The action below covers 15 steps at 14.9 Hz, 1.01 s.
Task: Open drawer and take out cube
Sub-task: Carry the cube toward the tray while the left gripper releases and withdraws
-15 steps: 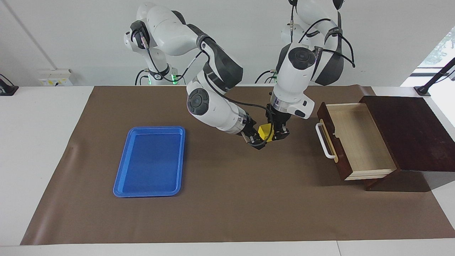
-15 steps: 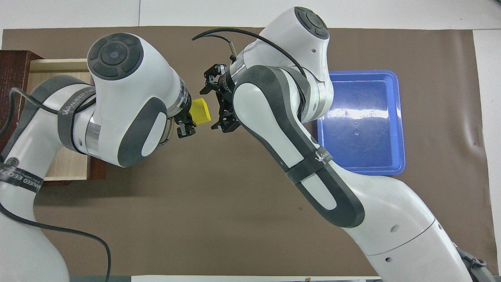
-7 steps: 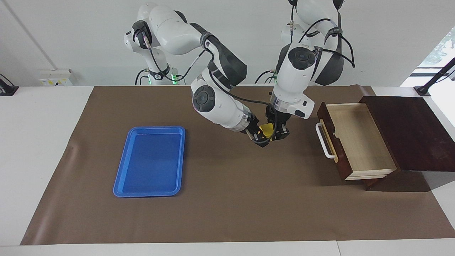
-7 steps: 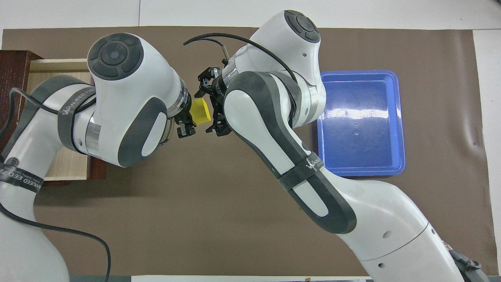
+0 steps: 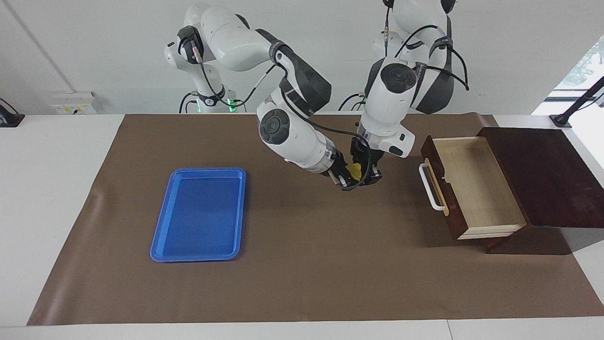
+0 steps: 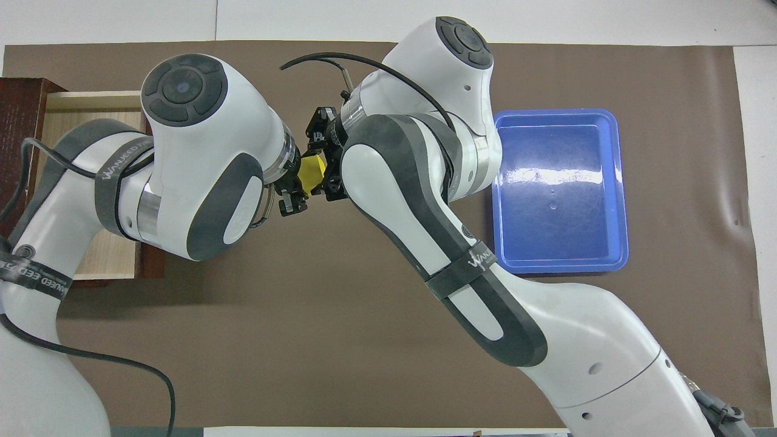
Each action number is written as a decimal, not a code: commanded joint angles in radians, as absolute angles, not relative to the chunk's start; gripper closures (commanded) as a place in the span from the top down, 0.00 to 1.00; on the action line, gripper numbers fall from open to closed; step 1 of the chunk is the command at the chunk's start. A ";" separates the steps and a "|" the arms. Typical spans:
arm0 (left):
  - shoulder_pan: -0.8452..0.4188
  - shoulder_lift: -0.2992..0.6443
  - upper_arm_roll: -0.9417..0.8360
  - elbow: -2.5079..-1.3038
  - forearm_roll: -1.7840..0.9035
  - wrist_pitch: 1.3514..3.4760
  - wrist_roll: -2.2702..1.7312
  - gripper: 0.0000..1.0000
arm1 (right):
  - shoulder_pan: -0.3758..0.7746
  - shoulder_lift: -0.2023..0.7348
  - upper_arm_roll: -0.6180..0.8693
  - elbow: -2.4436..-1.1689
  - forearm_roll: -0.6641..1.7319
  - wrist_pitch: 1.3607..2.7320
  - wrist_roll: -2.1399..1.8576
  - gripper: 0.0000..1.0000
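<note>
The yellow cube (image 5: 354, 171) hangs in the air over the brown mat, between the open drawer (image 5: 476, 184) and the blue tray. My left gripper (image 5: 364, 178) is shut on it from above. My right gripper (image 5: 346, 182) comes in from the tray's side, shut, with its fingers on either side of the cube. In the overhead view the cube (image 6: 311, 173) shows as a small patch between the left gripper (image 6: 294, 185) and the right gripper (image 6: 325, 158). The drawer (image 6: 79, 109) is pulled out, and its pale inside is bare where it shows.
The dark wooden cabinet (image 5: 542, 174) that holds the drawer stands at the left arm's end of the table; the white bar handle (image 5: 430, 186) faces the middle. A flat blue tray (image 5: 200, 215) lies on the brown mat (image 5: 306, 264) toward the right arm's end.
My right gripper has moved in toward the cube and now grips it. My left gripper has kept its hold. The drawer and tray have not moved.
</note>
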State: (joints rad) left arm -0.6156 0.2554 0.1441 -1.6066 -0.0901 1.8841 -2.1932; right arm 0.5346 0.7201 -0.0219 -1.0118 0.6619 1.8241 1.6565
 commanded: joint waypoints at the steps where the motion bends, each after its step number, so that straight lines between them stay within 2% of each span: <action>1: -0.627 0.242 0.161 -1.623 -0.098 1.899 -2.187 0.00 | 0.537 0.727 -0.017 -0.992 0.626 1.805 1.672 0.00; 3: -0.627 0.242 0.161 -1.624 -0.097 1.899 -2.184 0.00 | 0.532 0.727 -0.017 -0.992 0.629 1.815 1.675 0.00; 4: -0.626 0.242 0.161 -1.623 -0.097 1.901 -2.184 0.13 | 0.528 0.727 -0.015 -0.992 0.632 1.822 1.675 0.00; 6: -0.626 0.242 0.161 -1.621 -0.097 1.904 -2.180 0.50 | 0.526 0.727 -0.015 -0.992 0.632 1.833 1.675 0.00; 7: -0.623 0.242 0.161 -1.620 -0.095 1.904 -2.178 0.65 | 0.526 0.727 -0.015 -0.992 0.632 1.845 1.675 0.00; 8: -0.620 0.242 0.161 -1.620 -0.094 1.902 -2.174 0.97 | 0.526 0.727 -0.015 -0.992 0.630 1.851 1.675 0.00; 9: -0.615 0.244 0.163 -1.617 -0.092 1.901 -2.172 1.00 | 0.526 0.727 -0.015 -0.992 0.630 1.855 1.675 0.00; 15: -0.558 0.236 0.169 -1.617 -0.086 1.873 -2.137 1.00 | 0.491 0.715 -0.021 -0.992 0.629 1.858 1.663 0.00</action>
State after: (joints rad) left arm -0.5937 0.2539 0.1700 -1.6038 -0.0885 1.8903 -2.1752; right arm 0.5239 0.7200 -0.0264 -1.0094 0.6446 1.8556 1.6576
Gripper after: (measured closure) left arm 0.000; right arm 0.441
